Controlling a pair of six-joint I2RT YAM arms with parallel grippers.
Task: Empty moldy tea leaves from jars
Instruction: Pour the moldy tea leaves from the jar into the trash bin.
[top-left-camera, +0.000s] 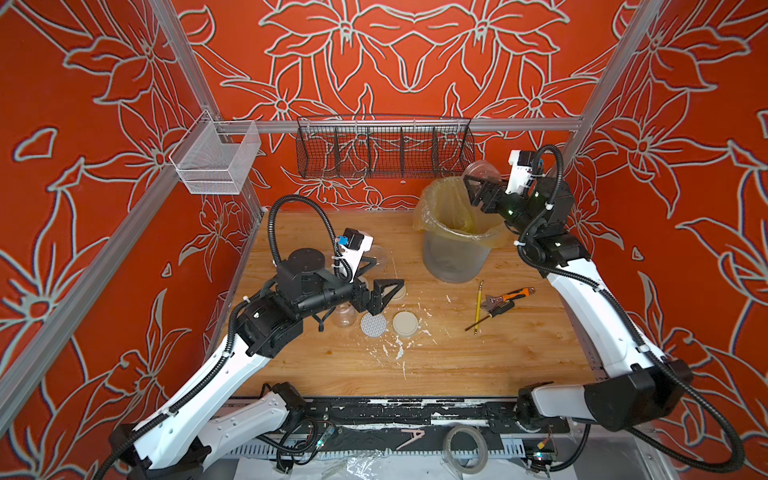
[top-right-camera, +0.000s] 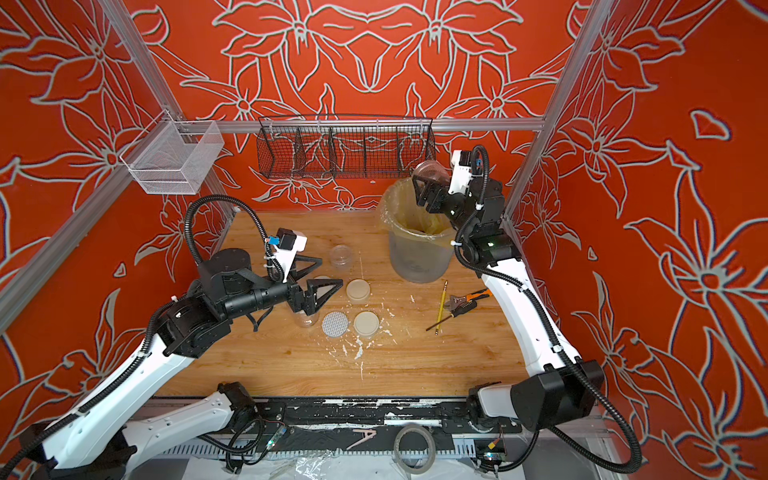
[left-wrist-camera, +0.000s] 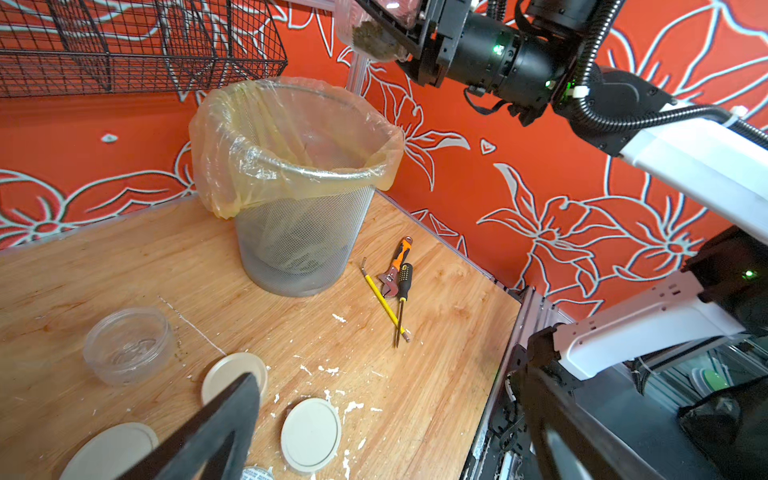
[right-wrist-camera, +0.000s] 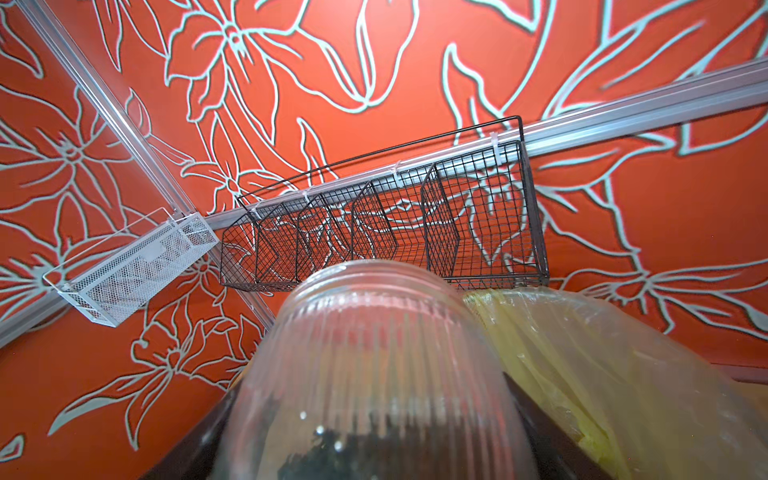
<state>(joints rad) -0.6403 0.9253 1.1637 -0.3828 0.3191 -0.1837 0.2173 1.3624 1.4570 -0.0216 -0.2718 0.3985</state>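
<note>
First, nearest the front: white flakes (top-left-camera: 399, 351) scattered on the bench (top-left-camera: 457, 365), then a dotted lid (top-left-camera: 372, 324) and a cream lid (top-left-camera: 406, 323) lying flat, side by side. Just above them hangs the left tool (top-left-camera: 388, 272), jaws wide, nothing in it. An open jar (top-left-camera: 344, 313) stands half hidden by its arm and a squat jar (top-right-camera: 340, 253) sits beyond, both seemingly empty. Well clear to the right, hand tools (top-left-camera: 498, 303). Farther back, the bin (top-left-camera: 453, 257), liner (top-left-camera: 440, 199) loose over the rim. Farthest, right tool (top-left-camera: 478, 180) clamps a ribbed jar (right-wrist-camera: 374, 353) above the bin's far right rim. The tea leaves (left-wrist-camera: 374, 39) are inside it, heaped on the low side. Cannot tell which way the mouth faces. Risks, as I judge them: the jar is over the edge rather than the centre, so tipping here may drop leaves onto the rim or behind the bin. Clumped leaves may stick and need a shake, and a shake may loosen the hold.
</note>
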